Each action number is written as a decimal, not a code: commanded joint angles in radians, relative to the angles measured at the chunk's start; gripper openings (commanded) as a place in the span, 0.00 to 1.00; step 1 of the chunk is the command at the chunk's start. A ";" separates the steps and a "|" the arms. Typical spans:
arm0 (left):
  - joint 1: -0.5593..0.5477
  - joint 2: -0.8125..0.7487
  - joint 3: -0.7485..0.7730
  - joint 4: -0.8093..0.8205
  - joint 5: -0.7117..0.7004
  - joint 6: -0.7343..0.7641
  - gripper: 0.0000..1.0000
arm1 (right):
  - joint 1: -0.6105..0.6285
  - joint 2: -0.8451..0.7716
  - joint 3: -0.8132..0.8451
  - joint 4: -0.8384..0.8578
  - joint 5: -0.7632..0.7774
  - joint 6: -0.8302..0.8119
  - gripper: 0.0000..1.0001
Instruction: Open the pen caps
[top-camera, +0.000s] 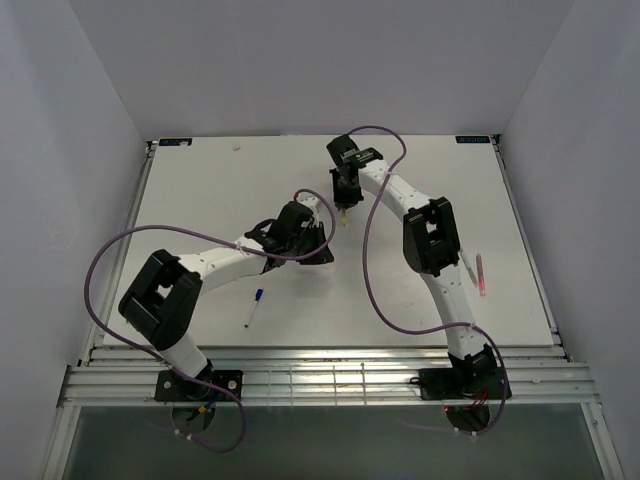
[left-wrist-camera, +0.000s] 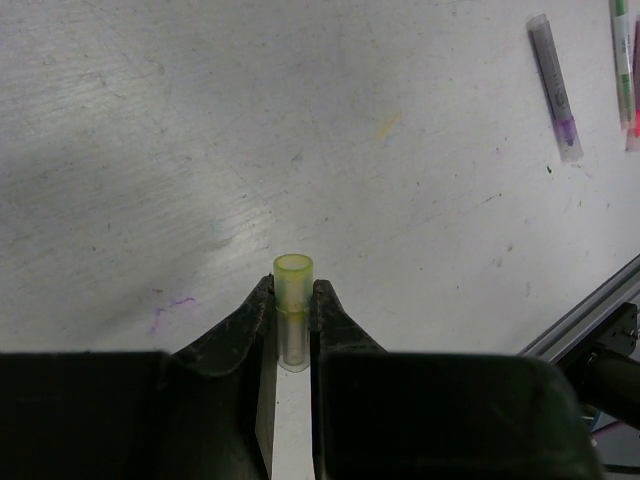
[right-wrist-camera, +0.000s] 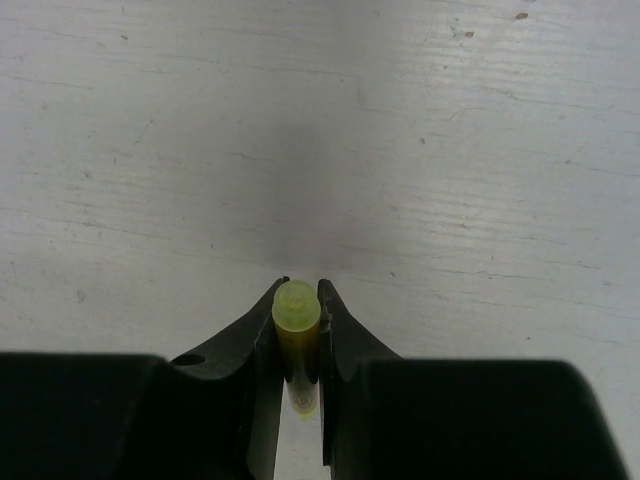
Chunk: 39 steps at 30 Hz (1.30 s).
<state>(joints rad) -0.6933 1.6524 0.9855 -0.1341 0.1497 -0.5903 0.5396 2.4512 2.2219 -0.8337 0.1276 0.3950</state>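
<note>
Grippers both pressed onto small yellow parts, held apart over the middle of the table (top-camera: 200, 190). My left gripper (left-wrist-camera: 292, 290) pinches a cap (left-wrist-camera: 293, 268): a short tube, yellow open rim pointing away from the wrist, clearer plastic lower down between the fingers. The cap stands out past the fingertips and is clear of the table surface. My right gripper (right-wrist-camera: 300, 288) pinches the yellow pen (right-wrist-camera: 296, 305) near one end, seen end-on from the wrist view, with its rounded yellow tip just past the fingertips and the rest of the barrel running back between the fingers. In the overhead view the right gripper hangs slightly farther back on the table than the left one, the two near each other, not touching. I cannot tell from any view whether the far end of the yellow pen carries another cap. On the table: a blue-capped pen (top-camera: 254, 308), white barrel, lies near the left arm, cap end toward the back. A pink pen (top-camera: 480, 272) lies toward the right edge, just beside the right arm. A grey pen (left-wrist-camera: 555, 88) with a purple end lies near it; a green-and-white one lies beside that, cropped by the edge of the left wrist view.
</note>
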 joint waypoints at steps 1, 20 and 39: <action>0.000 -0.071 -0.021 0.041 0.028 -0.011 0.00 | 0.000 0.019 0.061 -0.031 0.032 -0.024 0.13; 0.000 -0.088 -0.047 0.062 0.047 -0.023 0.00 | 0.000 0.066 0.050 -0.019 0.021 -0.030 0.29; -0.026 0.082 0.108 0.079 0.004 -0.088 0.00 | -0.043 -0.170 -0.016 0.099 -0.112 -0.007 0.64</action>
<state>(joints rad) -0.7025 1.7111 1.0382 -0.0731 0.1848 -0.6563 0.5236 2.4336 2.2051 -0.7849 0.0502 0.3714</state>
